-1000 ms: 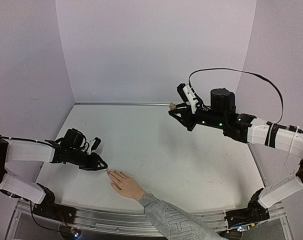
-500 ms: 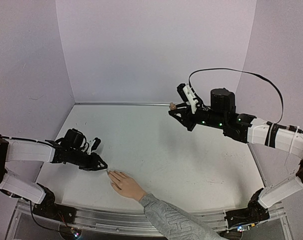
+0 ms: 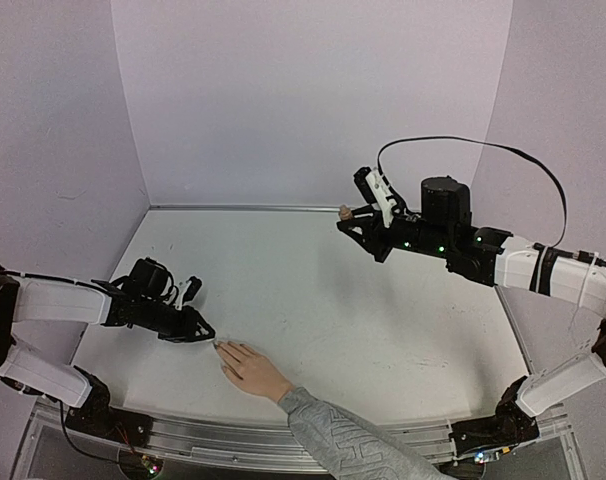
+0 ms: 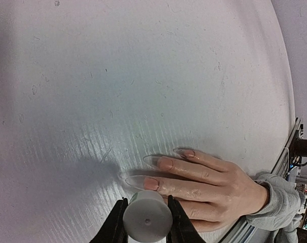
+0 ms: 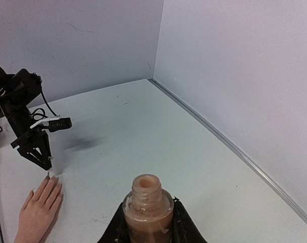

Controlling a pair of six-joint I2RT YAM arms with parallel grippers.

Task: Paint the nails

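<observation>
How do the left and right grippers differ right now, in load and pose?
Load: the left gripper is shut on a white cap; the right gripper is shut on an open bottle of beige polish.
Height: the left gripper sits low at the table, beside the nails; the right gripper is raised over the far side.
Shared: both are shut on a load.

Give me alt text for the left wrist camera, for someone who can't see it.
The left gripper clamps a white cylindrical cap close to a human hand lying flat on the white table. Its long pale nails lie nearest the cap; a grey sleeve shows at the frame's lower right.
</observation>
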